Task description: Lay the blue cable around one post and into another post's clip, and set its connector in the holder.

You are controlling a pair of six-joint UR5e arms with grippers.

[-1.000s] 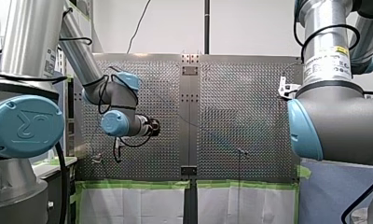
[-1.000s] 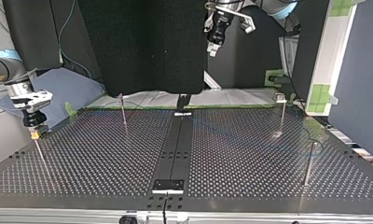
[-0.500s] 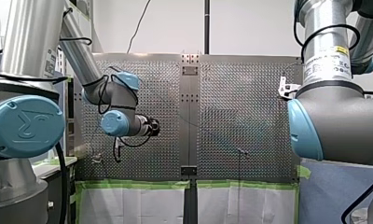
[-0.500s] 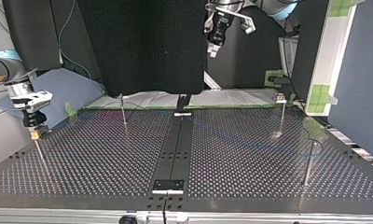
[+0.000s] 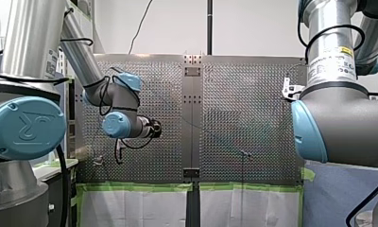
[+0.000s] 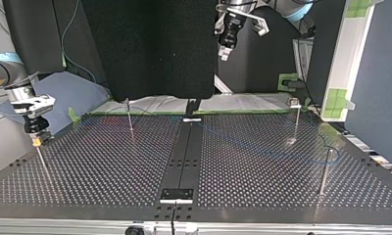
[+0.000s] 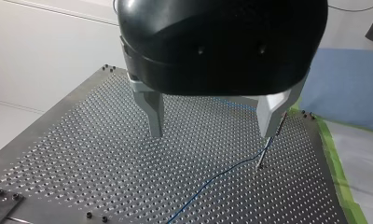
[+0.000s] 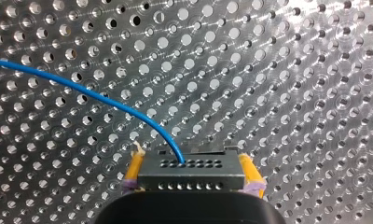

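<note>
The connector [image 8: 191, 173] is clamped between the yellow pads [image 8: 134, 170] of the right gripper [image 8: 190, 161]. It is gripped by its two ends, so the point where the blue cable [image 8: 96, 95] leaves it is not pinched. From there the cable arcs away ahead of the fingers and off to one side, above the perforated table [image 8: 292, 93].

The left gripper [image 7: 212, 134] is held high, with its metal fingers wide apart and nothing between them (probably kept ready to guide the slack). Beneath it a run of the cable lies on the table and passes just beside a thin post [image 7: 267, 150] that stands under one finger. Whether cable and post touch cannot be told.

In the top view a post [image 6: 129, 117] with a small clip on top stands between the two grippers, and a post with a box-like head [image 6: 296, 117] stands far from the right gripper. The box-like head is judged to be the holder. The path to it looks open, though the post with the clip would have to be cleared and the slack could snag.
</note>
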